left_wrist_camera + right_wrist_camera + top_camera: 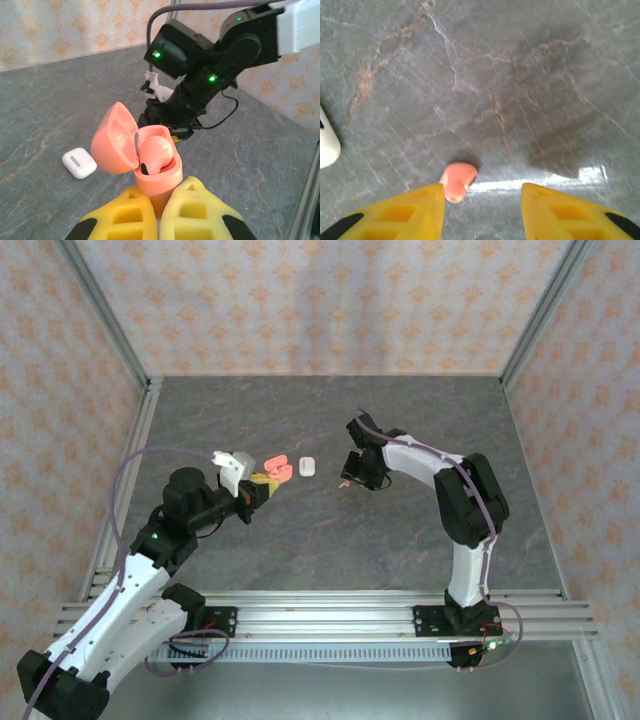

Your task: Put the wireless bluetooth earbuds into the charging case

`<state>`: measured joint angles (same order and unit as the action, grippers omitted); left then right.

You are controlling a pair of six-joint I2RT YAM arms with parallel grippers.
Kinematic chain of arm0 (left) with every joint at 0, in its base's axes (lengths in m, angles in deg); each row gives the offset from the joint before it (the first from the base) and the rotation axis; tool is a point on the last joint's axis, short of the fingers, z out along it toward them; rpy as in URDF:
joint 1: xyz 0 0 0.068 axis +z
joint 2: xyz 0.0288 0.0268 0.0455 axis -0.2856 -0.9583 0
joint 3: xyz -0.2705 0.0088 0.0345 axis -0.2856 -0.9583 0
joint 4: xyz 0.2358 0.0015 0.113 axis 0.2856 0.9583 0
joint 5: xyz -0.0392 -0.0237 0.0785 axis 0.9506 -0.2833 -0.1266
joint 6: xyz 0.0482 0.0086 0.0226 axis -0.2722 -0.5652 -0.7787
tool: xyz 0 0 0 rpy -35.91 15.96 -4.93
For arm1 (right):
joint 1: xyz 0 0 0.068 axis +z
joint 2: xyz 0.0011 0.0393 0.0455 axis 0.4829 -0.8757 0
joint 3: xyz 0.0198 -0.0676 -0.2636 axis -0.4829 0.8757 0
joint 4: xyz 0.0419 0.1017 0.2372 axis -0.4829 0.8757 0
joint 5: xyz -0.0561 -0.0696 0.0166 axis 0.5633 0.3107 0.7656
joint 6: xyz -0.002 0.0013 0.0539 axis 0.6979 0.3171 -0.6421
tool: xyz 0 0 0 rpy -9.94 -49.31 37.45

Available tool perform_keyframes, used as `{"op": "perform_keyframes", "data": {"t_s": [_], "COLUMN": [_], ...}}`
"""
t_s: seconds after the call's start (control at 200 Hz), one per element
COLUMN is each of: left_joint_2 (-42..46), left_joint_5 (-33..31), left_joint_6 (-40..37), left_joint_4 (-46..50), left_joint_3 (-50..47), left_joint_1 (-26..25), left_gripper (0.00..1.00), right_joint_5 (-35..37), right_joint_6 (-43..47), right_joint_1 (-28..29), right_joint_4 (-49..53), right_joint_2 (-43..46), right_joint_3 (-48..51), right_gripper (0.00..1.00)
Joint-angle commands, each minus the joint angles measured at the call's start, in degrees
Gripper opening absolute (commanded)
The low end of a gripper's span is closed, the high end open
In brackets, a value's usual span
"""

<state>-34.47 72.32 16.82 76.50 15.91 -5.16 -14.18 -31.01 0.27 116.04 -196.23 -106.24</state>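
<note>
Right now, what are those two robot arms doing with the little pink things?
The left gripper is clamped on a pink charging case with its lid open, and one pink earbud already sits inside. The right gripper has its fingers apart over a second pink earbud lying on the table, not gripping it. A white case rests on the table nearby.
</note>
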Motion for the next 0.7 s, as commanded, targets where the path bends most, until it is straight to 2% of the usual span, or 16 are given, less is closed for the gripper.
{"op": "perform_keyframes", "data": {"t_s": [0.0, 0.365, 0.696], "left_joint_2": [-0.5, -2.2, -2.3], "left_joint_5": [1.2, 2.1, 2.0], "left_joint_6": [-2.2, -4.7, -4.7], "left_joint_4": [-2.1, 0.2, 0.0], "left_joint_3": [1.6, 3.4, 2.8], "left_joint_1": [-0.3, -0.3, -0.3], "left_gripper": [0.0, 0.0, 0.0], "right_joint_5": [0.1, -3.1, -3.2], "right_joint_6": [-6.1, -8.9, -6.7], "right_joint_1": [-0.1, 0.8, 0.8], "right_joint_4": [-4.3, -6.3, -3.1], "right_joint_2": [2.2, -3.4, -6.9], "right_joint_3": [2.9, 0.2, -3.5], "right_gripper": [0.47, 0.46, 0.33]}}
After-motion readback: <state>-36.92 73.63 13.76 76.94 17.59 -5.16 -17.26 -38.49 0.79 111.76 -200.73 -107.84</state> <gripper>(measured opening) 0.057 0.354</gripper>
